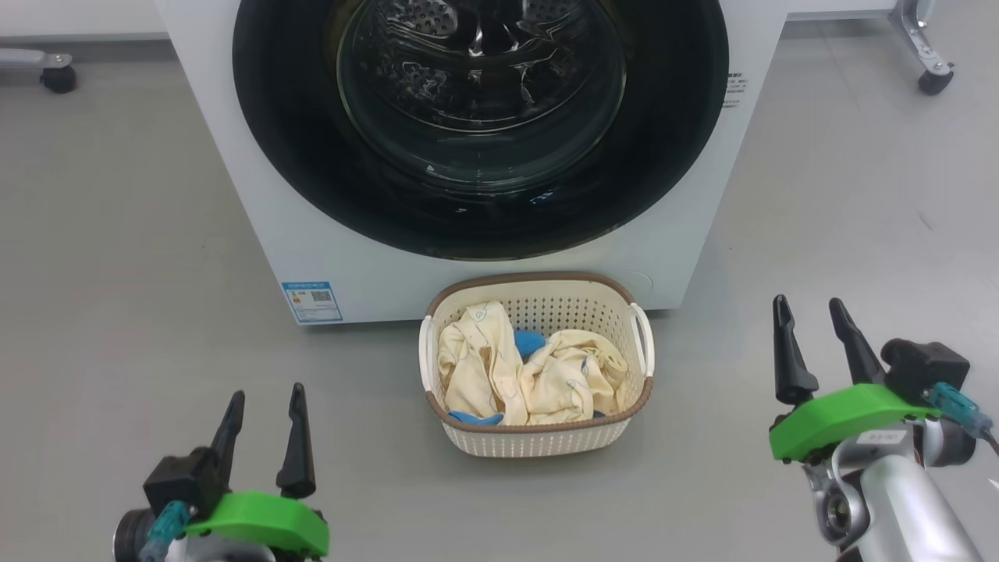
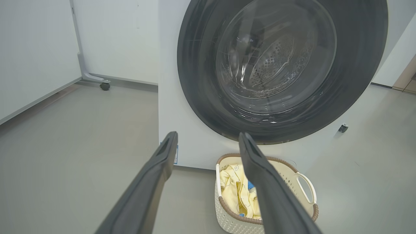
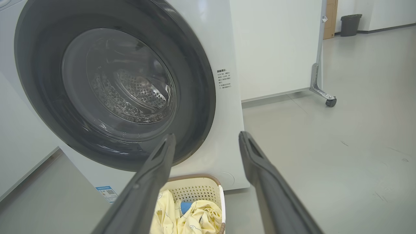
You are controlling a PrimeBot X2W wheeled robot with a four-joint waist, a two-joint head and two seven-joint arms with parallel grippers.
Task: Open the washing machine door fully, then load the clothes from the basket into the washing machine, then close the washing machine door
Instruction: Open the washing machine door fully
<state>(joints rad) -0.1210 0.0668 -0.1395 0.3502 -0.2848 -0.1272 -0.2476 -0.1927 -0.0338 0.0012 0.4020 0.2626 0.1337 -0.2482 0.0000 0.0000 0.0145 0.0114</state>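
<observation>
Left gripper (image 1: 267,390), right gripper (image 1: 808,300): fingers spread, empty. Washing machine door (image 1: 296,156) closed. Right wrist: dark bin (image 3: 350,24).

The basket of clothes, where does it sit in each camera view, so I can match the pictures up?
Head view: the basket sits lower centre, on the floor just in front of the washing machine.
Left wrist view: the basket is at the bottom edge, right of centre.
Right wrist view: the basket is at bottom centre, cut off by the frame.
Shared landmark: the washing machine door, its black rim above the basket in all three.
</observation>
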